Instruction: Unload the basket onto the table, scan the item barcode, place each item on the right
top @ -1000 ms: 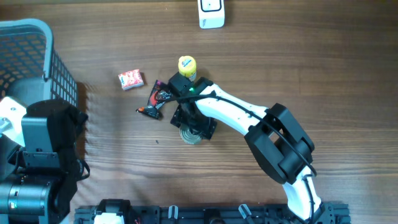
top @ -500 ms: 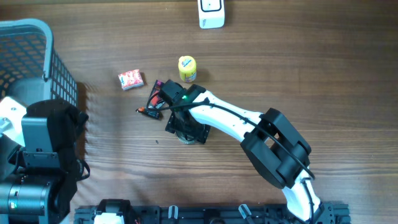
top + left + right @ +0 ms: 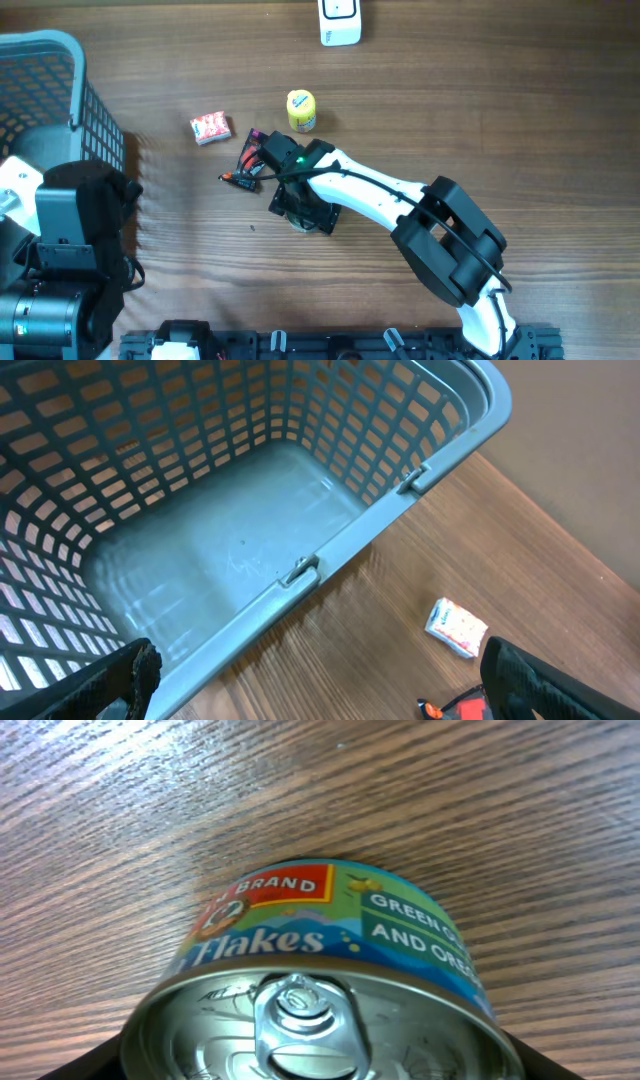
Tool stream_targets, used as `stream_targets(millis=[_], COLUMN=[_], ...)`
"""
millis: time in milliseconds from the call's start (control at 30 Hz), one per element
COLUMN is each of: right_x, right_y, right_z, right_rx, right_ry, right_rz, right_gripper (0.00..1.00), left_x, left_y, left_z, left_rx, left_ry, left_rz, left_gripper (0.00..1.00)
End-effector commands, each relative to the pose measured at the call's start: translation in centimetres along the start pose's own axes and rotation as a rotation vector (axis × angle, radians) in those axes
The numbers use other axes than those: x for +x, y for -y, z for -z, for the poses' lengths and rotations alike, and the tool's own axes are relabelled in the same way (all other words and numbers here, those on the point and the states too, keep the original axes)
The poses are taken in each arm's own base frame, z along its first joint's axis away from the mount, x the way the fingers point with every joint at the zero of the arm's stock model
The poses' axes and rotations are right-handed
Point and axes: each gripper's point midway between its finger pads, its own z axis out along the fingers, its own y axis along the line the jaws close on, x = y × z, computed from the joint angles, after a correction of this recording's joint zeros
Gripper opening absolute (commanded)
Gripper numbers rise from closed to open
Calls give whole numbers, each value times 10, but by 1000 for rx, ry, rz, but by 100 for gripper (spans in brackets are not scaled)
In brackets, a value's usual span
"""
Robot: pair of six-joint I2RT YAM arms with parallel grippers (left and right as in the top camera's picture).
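Right fingers point(image 3: 530, 1070) bracket the can point(image 3: 330, 930) on the worktop point(image 3: 500, 100), grip uncertain, while left fingers point(image 3: 560, 680) gape empty: close squarely on its wall before lifting.

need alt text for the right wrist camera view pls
Close-up of a tin can with a silver pull-tab lid and a blue label reading "Flakes", standing on a wood-grain table. Dark fingers of the right end effector flank it at the bottom corners; whether they touch it is unclear.
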Motion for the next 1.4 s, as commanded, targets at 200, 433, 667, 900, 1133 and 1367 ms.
stream_targets(millis=[200,433,667,900,1133,1367], right_x=[-20,-32,-33,-35,-33,-32], right_y=[37,37,35,32,24,24], right_z=[-25,-23,-23,-23,-25,-25], right_rx=[165,190,185,179,143,140], right_ry=[108,161,160,157,136,133], right_rz=[85,239,305,387,482,482], right_gripper=[77,75,98,100,83,72], left_x=[0,0,0,0,0,0], left_y=[1,1,1,1,1,1], left_z=[1,1,1,1,1,1], left_rx=[13,13,13,13,13,13], left_ry=[-8,-8,-9,-8,-8,-9], left_rz=[13,13,12,13,13,13], left_gripper=[100,100,100,100,100,100])
